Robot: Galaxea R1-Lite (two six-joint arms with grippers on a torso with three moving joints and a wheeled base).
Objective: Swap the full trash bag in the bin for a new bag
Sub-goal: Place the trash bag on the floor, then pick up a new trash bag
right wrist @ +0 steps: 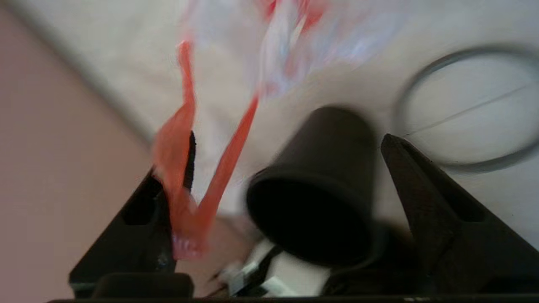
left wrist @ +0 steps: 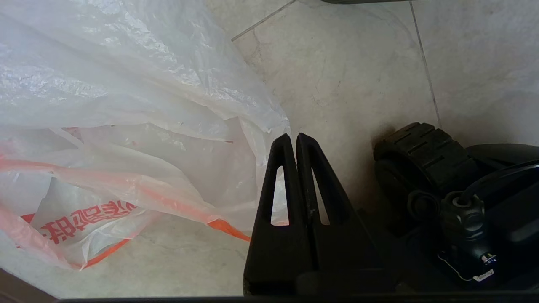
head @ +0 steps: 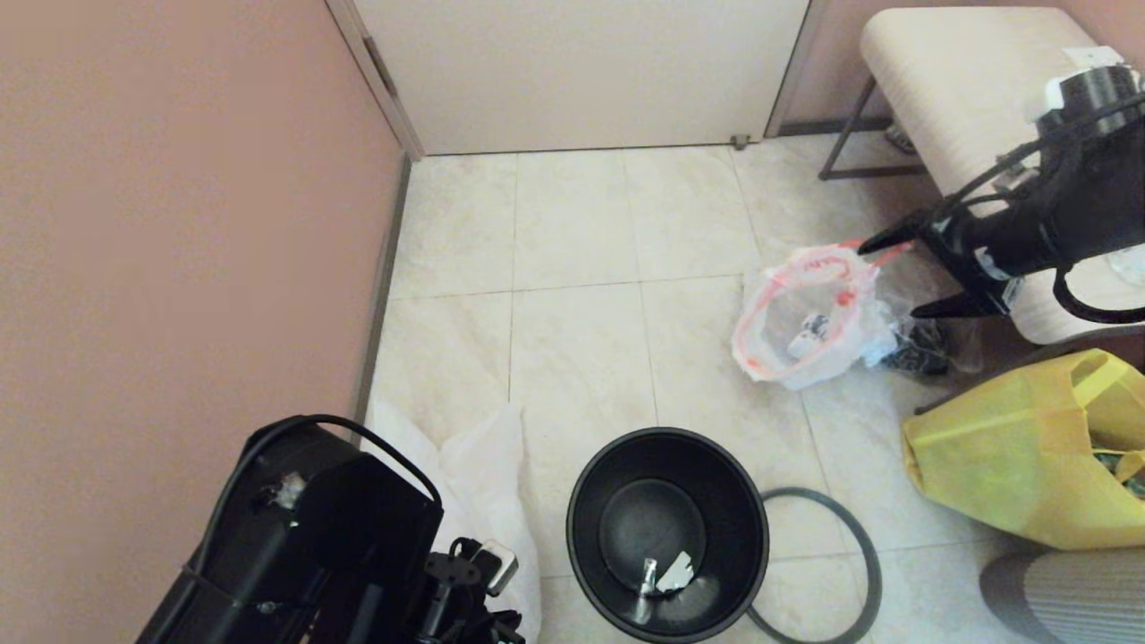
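Observation:
The bin (head: 666, 532) stands unlined on the tiled floor, black, with small scraps at its bottom. Its dark grey rim hoop (head: 854, 537) lies on the floor to its right. The full trash bag (head: 805, 322) sits on the floor further back and right, lumpy, mouth open. My right gripper (head: 890, 279) hovers open beside it. In the right wrist view the right gripper (right wrist: 288, 135) has an orange handle (right wrist: 181, 160) draped over one finger. The new bag (left wrist: 126, 126) lies limp by the left wall. My left gripper (left wrist: 293, 136) is shut and empty beside it.
A yellow tote bag (head: 1011, 456) sits at the right, and a clear bag with dark contents (head: 921, 353) lies to the right of the full bag. A cushioned stool (head: 966, 89) stands at the back right. The pink wall (head: 179, 224) closes the left side. A door (head: 581, 72) is behind.

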